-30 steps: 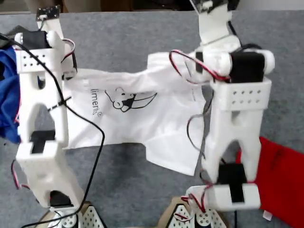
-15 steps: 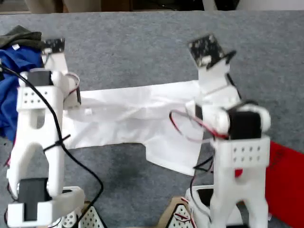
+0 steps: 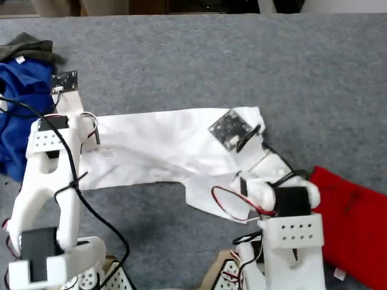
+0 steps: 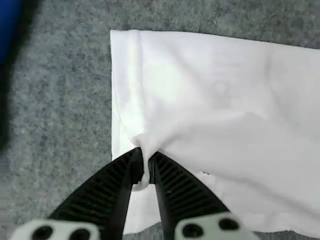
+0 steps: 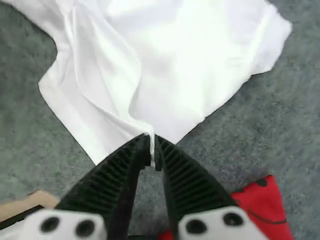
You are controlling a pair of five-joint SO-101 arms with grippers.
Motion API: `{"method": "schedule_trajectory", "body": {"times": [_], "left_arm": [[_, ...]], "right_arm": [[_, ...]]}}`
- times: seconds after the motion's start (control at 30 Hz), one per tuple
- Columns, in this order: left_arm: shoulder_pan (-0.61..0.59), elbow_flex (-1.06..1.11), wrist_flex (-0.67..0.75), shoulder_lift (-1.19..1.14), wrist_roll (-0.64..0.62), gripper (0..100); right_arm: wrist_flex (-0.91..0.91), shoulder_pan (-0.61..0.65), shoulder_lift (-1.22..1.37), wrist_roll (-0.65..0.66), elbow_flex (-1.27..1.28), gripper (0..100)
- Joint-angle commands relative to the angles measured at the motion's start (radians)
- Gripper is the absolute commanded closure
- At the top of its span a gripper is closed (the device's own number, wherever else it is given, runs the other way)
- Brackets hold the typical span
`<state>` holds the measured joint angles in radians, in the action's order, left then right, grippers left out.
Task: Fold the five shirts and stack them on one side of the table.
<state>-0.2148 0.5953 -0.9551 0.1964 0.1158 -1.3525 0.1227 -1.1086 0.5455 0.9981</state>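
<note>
Left jaws and right jaws each clamp the white shirt; best pull both ends evenly so the fold lies flat

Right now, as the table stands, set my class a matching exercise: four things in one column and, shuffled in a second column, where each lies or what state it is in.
Column one:
1. white shirt
2. blue shirt
3. red shirt
4. left end effector

Column two:
A. heaped at the table edge beside the left arm
B. shut on the white shirt's edge
C. lying beside the right arm
D. stretched across the middle of the table

Pairs: 1-D, 2-A, 3-C, 4-B.
</note>
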Motion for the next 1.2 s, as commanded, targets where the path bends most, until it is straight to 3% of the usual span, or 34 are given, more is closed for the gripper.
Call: {"method": "schedule_trajectory", "body": {"times": [0.0, 0.23, 0.4, 0.53, 0.67, 0.77, 0.9, 1.17], "left_arm": [[-0.011, -0.112, 0.034, -0.097, 0.008, 98], [-0.014, -0.376, -0.064, -0.334, 0.011, 98], [-0.018, -0.643, -0.095, -0.349, 0.011, 98], [-0.012, -0.901, -0.215, -0.366, 0.009, 98], [0.006, -1.011, -0.308, -0.394, 0.011, 98], [0.006, -0.982, -0.397, -0.409, 0.011, 98], [-0.009, -0.787, -0.423, -0.42, 0.04, 98], [-0.06, -0.242, -0.146, -0.289, 0.143, 98]], "right_arm": [[0.058, 0.004, -0.073, 0.025, 0.087, 99.4], [0.063, -0.022, -0.147, 0.101, 0.142, 99.4], [0.106, -0.087, -0.145, 0.137, 0.137, 99.4], [0.129, -0.097, -0.145, 0.126, 0.136, 99.4], [0.13, -0.097, -0.145, 0.109, 0.137, 99.4], [0.127, -0.097, -0.145, 0.107, 0.137, 99.4], [0.126, -0.097, -0.145, 0.114, 0.142, 99.4], [0.074, -0.099, -0.145, 0.166, 0.147, 99.4]]}}
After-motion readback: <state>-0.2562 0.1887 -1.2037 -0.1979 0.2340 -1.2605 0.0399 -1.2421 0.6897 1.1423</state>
